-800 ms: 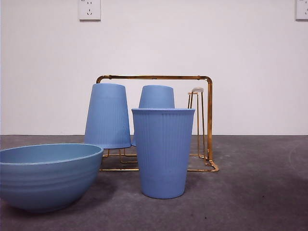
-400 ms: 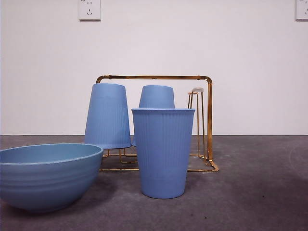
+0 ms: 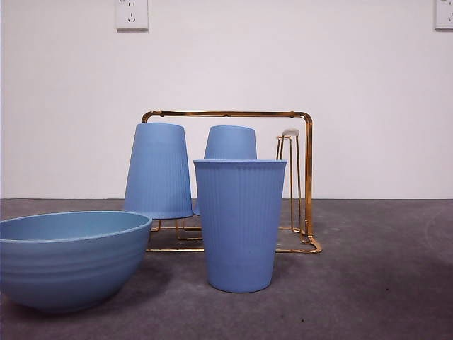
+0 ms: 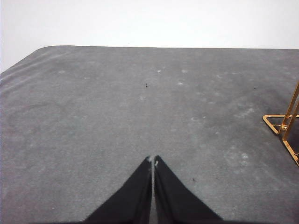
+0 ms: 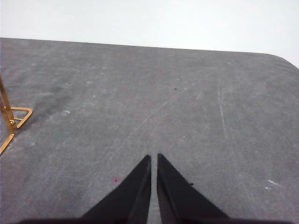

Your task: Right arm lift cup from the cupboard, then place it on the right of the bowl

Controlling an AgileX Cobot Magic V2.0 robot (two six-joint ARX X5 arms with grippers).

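Front view, nearest: bowl [image 3: 67,258] at 8 o'clock, low left, rim cut by the left edge, sitting on the gray table [image 3: 382,283]. Just beside it at 3 o'clock from the bowl, cup [image 3: 240,224] stands upright, mouth up, on the table, apart from the bowl, in front of the cupboard. Nothing grips it.

Behind: cupboard [image 3: 308,177], gold wire frame, at 12 o'clock from the cup. Two more tumblers sit upside down on it: left tumbler [image 3: 158,170] at 11 o'clock from the cup, middle tumbler [image 3: 231,142] partly hidden behind the cup's rim. Bare prong [image 3: 289,177] with a pale tip stands at the rack's right end.

Far: white wall with an outlet [image 3: 132,14] at 11 o'clock and an outlet edge at the top right corner.

Left gripper [image 4: 153,160]: jaws pressed together, holding nothing, over bare table, rack corner [image 4: 284,128] at 3 o'clock. Right gripper [image 5: 154,157]: jaws nearly closed with a thin slit, holding nothing, rack corner [image 5: 11,122] at 9 o'clock. Neither arm shows in the front view.
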